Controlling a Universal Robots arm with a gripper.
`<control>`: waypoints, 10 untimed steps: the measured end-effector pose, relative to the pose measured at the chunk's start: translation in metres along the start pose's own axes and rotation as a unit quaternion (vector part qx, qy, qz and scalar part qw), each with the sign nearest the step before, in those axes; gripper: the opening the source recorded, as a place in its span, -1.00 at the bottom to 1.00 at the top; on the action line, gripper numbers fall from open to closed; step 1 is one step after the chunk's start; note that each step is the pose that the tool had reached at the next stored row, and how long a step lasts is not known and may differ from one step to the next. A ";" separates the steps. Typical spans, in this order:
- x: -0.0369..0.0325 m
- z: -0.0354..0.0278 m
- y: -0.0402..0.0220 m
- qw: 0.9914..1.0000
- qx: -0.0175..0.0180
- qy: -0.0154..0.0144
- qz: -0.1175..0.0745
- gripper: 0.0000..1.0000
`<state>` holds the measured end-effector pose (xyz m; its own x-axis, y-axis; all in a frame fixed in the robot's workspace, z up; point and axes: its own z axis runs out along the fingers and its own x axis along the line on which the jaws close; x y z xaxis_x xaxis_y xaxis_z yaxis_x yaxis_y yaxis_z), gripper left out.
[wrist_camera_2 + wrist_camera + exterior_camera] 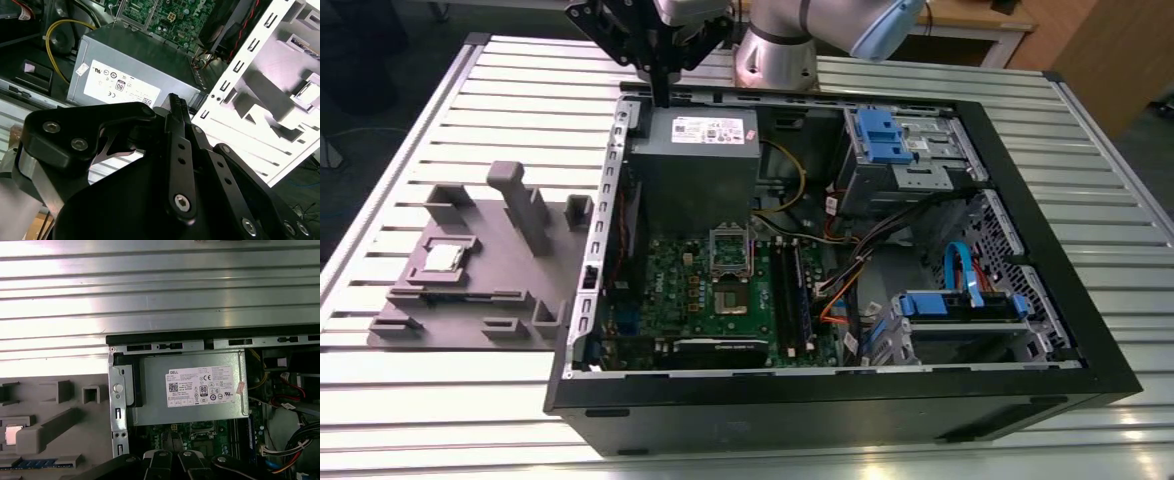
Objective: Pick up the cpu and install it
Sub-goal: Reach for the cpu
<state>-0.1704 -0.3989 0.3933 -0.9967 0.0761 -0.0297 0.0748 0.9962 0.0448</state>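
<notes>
- The gripper [660,95] hangs over the back rim of the open computer case [854,400], just above the power supply [696,150]. Its fingers are drawn together to a narrow tip, and nothing is between them.
- The cpu [444,258] lies flat in a recess of the grey holder [520,300], which stands on the slatted table [454,400] outside the case.
- In the exterior view, the cpu is between 7 and 8 o'clock from the gripper and well apart from it. The case wall stands between the two.
- The cpu looks almost square, so I cannot name a long axis.
- The green motherboard [680,280] is at 3 o'clock from the cpu.
</notes>
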 end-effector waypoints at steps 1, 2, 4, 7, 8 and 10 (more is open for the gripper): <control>0.0000 0.0000 0.0000 1.000 0.000 0.000 0.000 -0.80; 0.0001 0.0000 -0.0001 1.000 0.000 0.000 0.000 -0.80; 0.0002 0.0000 0.0000 1.000 0.000 0.000 0.000 -0.80; 0.0004 0.0000 -0.0001 1.000 0.000 0.000 0.000 -0.80; 0.0008 0.0000 -0.0001 1.000 0.000 0.000 0.000 -0.80; 0.0015 -0.0001 -0.0002 1.000 0.000 0.000 0.000 -0.80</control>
<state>-0.1719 -0.3990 0.3933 -0.9966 0.0762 -0.0298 0.0749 0.9962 0.0448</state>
